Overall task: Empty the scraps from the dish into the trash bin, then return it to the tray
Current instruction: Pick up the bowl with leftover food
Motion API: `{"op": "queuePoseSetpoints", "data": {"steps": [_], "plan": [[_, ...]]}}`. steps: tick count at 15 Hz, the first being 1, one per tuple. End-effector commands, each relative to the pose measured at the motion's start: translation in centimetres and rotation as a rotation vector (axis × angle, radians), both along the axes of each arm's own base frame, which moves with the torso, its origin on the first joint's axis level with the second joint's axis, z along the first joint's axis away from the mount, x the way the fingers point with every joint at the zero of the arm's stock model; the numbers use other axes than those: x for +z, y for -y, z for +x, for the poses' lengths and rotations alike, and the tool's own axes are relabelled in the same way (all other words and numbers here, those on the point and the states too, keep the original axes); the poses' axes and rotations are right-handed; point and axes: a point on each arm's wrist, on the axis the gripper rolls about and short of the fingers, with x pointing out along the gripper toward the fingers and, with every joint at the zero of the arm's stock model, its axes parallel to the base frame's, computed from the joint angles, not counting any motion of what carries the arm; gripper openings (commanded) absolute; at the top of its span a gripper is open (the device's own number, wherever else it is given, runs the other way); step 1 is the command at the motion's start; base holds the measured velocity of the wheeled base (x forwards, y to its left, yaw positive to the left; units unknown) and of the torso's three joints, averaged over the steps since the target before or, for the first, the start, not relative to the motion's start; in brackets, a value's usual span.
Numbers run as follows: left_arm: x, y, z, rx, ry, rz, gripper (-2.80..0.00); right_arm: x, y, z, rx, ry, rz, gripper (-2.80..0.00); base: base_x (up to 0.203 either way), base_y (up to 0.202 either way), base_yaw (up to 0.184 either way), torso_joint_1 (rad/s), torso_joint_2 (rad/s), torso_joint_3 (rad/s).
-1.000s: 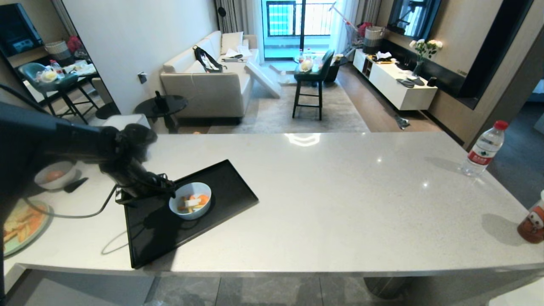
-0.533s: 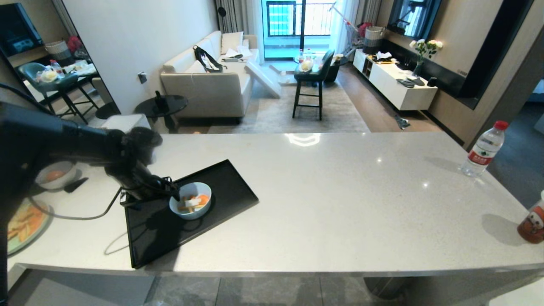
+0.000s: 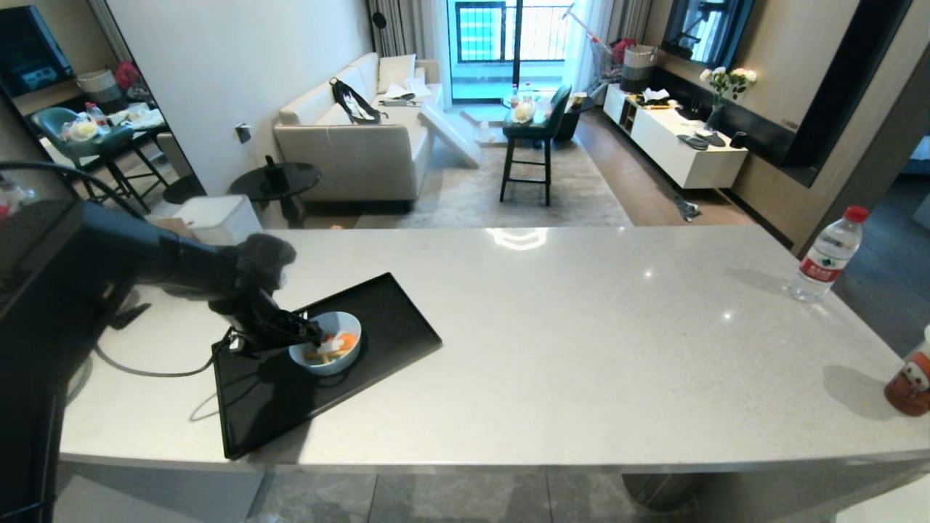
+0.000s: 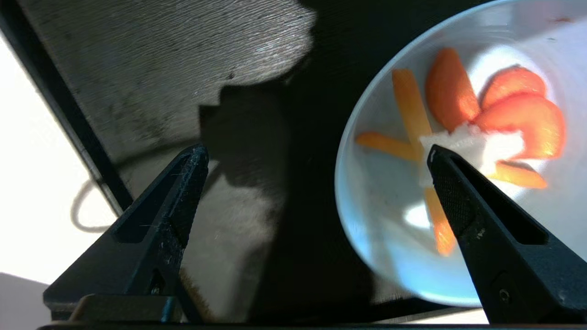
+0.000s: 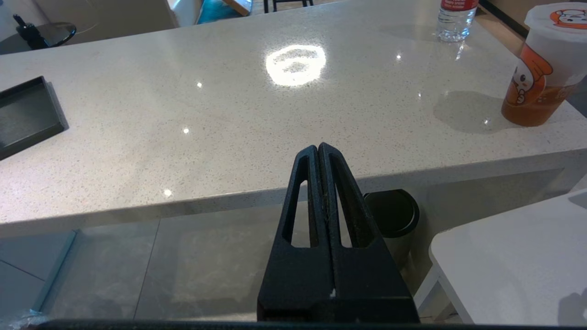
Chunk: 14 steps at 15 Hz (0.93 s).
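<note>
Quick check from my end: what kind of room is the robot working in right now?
Most likely a home, an open-plan living room seen across a pale stone counter. A beige sofa stands beyond it, a white media cabinet with flowers runs along the wall, and a balcony door is at the far end.

You had the dish (image 3: 329, 350), a small round pale blue-white bowl, sitting upright on the tray (image 3: 378, 301) near its middle. Inside it lay the scraps (image 4: 463, 123): orange slices, thin orange sticks and a whitish chunk, heaped near the bowl's middle. The tray was a flat black rectangle with a low rim, set askew on the pale counter, near its front edge.
</note>
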Motion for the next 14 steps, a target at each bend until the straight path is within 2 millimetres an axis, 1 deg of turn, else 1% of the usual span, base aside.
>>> {"op": "queuePoseSetpoints", "data": {"steps": [1, 4, 6, 14], "plan": [[-1.1, -0.2, 0.2, 0.009, -0.027, 0.011, 0.00, 0.0, 0.0, 0.0, 0.000, 0.001, 0.001, -2.80, 0.000, 0.000, 0.000, 0.000, 0.00, 0.000], [-1.4, -1.0, 0.5, 0.010, -0.033, 0.074, 0.00, 0.0, 0.0, 0.0, 0.000, 0.001, 0.001, -2.80, 0.000, 0.000, 0.000, 0.000, 0.00, 0.000], [-1.3, -1.4, 0.6, 0.018, -0.028, 0.076, 0.00, 0.0, 0.0, 0.0, 0.000, 0.001, 0.001, -2.80, 0.000, 0.000, 0.000, 0.000, 0.00, 0.000], [-1.1, -1.2, 0.4, 0.023, -0.027, 0.068, 0.00, 0.0, 0.0, 0.0, 0.000, 0.001, 0.001, -2.80, 0.000, 0.000, 0.000, 0.000, 0.00, 0.000]]}}
